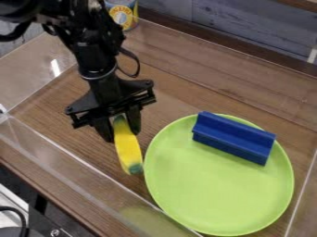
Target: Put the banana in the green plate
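Black hand [115, 117], pointed straight down, clenched on the upper end of the banana [128, 148]. Jaws set across the fruit's narrow width, likely because a slim curved toy is easiest pinched crosswise near one end. Hangs lengthwise below the jaws, lower tip slanting down toward the near edge of the green plate [235, 205]. Cannot tell whether that lower tip is just clear of the brown wooden desk [235, 74] or brushing it. Gripped at the top probably so the free end can swing over the shallow rim first and be laid flat.

Just beside the plate's left rim, not yet over it. Holds a blue block [234, 137] on its far right part, leaving the near and left portions bare, so a short carry to the right looks enough and the landing spot should be kept away from the block.

Clear plastic wall [56, 180] along the near side, close behind the banana, limiting room to swing. Yellow-labelled can [120, 13] well apart at the back, out of the way.
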`<state>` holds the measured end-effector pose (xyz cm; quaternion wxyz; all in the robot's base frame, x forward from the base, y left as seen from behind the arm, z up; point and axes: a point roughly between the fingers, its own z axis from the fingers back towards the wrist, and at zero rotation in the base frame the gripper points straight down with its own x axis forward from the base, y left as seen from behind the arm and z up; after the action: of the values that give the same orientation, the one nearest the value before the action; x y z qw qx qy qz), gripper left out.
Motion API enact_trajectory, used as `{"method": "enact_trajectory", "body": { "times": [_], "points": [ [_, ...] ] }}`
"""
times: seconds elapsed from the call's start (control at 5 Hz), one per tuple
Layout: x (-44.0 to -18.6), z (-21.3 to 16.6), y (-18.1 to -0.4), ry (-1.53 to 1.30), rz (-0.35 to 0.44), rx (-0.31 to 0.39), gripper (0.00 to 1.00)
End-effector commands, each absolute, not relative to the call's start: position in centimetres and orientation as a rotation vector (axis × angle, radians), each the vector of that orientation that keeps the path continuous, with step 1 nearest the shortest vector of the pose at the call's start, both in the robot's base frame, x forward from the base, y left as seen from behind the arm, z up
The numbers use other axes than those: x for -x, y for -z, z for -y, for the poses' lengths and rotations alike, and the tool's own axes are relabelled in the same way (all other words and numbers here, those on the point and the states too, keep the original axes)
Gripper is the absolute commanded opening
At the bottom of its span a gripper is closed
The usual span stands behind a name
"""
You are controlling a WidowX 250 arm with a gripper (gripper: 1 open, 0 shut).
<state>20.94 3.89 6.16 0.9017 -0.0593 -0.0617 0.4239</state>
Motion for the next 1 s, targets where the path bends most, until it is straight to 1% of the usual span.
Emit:
{"method": "enact_trajectory", "body": {
  "times": [0.0,0.8],
  "points": [
    [-22.1,-3.6,-7.5,-0.870,0.186,0.145,0.00],
    [-22.2,-1.2,-9.7,-0.840,0.180,0.160,0.00]
  ]
}}
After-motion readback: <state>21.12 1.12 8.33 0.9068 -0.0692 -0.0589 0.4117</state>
